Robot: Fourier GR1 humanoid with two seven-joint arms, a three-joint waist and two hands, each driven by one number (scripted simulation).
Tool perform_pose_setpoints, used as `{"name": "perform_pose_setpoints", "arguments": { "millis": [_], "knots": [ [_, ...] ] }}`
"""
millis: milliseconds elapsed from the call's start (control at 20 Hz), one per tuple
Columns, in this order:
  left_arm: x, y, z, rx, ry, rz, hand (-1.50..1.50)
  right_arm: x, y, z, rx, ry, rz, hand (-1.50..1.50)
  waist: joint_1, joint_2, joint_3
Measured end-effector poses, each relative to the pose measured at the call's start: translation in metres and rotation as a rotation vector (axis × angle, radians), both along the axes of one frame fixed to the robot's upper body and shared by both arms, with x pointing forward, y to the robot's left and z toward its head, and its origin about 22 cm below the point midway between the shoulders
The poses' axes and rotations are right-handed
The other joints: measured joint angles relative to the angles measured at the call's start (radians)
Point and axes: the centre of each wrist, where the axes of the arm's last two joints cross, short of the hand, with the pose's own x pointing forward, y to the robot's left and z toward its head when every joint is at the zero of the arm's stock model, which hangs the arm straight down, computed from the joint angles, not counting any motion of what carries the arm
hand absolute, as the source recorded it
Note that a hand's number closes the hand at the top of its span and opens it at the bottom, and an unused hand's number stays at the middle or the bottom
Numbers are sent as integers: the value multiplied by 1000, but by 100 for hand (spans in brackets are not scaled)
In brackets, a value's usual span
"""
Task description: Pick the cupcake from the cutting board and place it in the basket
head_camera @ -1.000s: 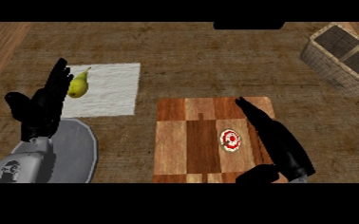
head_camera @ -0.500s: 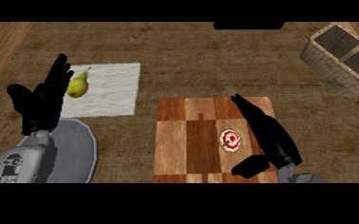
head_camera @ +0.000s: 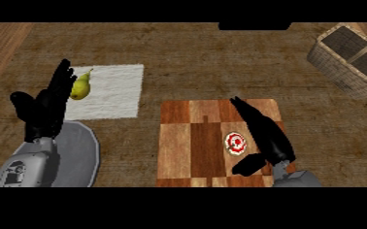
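Right hand [head_camera: 267,137] reaches over the cutting board [head_camera: 188,145], fingers straight and thumb splayed apart, holding nothing. I judge this spread is meant to take in the cupcake [head_camera: 236,143], which sits on the board just left of the palm, in the gap between thumb and fingers. The basket [head_camera: 338,60] stands well apart at the far right. The left hand [head_camera: 43,109] rests open at the left edge.

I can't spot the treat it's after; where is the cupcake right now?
In the head view, the cupcake sits on the right half of the board, just left of the right robot hand.
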Motion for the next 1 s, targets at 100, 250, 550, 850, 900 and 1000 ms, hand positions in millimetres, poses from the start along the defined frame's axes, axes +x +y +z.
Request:
{"name": "perform_pose_setpoints", "arguments": {
  "millis": [100,250,550,850,900,1000],
  "knots": [
    [5,2,2,2,-1,2,0,0,-2,-3,-6,7,3,-150,-1,-1,-1],
    [4,9,3,1,-2,3,0,3,1,-9,-15,23,30,150,0,-3,-3],
    [0,8,6,4,-1,1,0,-1,3,-12,-67,33,138,150,-1,-11,-10],
    [0,0,6,5,-9,6,0,0,4,-19,-43,31,160,150,-3,-15,-15],
    [0,-2,8,3,-4,3,0,-1,4,-20,-40,29,162,150,-3,-16,-15],
    [1,1,11,-2,-7,4,0,-4,3,-22,-28,23,166,150,-4,-17,-16]
  ]
}}
